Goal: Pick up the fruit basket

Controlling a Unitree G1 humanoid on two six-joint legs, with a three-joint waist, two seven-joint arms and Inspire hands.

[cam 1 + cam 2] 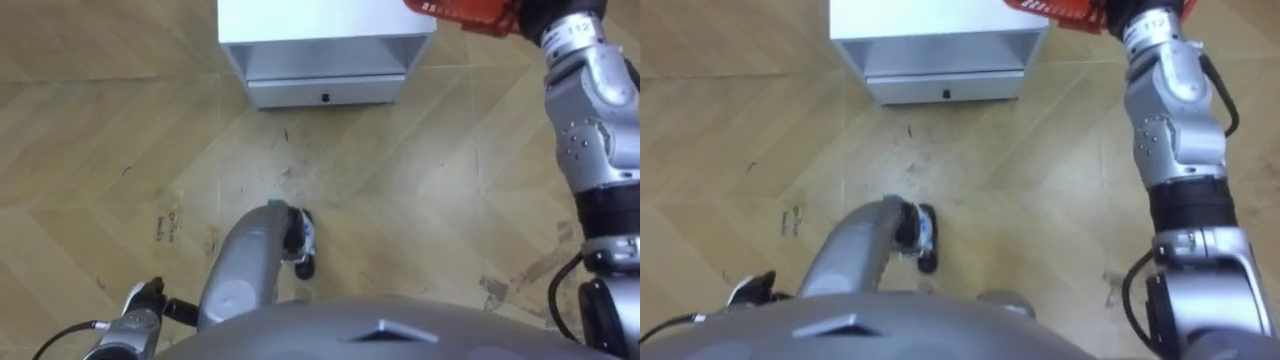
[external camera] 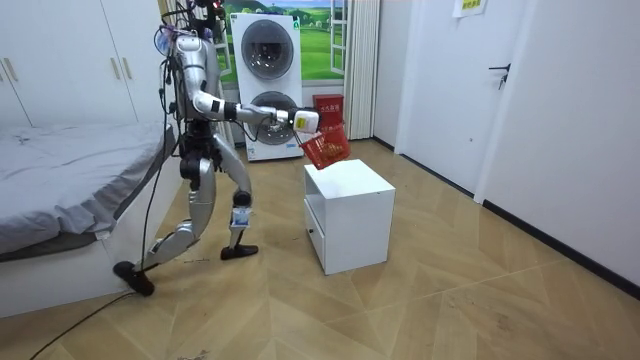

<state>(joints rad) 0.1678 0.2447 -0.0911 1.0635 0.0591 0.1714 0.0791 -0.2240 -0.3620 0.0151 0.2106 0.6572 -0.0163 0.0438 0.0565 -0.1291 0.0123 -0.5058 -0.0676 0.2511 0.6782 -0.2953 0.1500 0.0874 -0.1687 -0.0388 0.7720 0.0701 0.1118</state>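
Right arm: extended forward at chest height, elbow slightly bent, reaching over the white cabinet [image 2: 350,215]. Right hand [image 2: 306,122]: closed on the upper part of the fruit basket [image 2: 326,150]; the grip point itself is too small to resolve. Left hand [image 1: 140,305]: low at the robot's left side.

Fruit basket: red, with open slatted walls. It hangs tilted below the right hand, lifted clear of the cabinet top, above the top's far edge in the room view.

Stance: the robot stands between the bed [image 2: 70,170] and the cabinet, facing the cabinet, legs apart.
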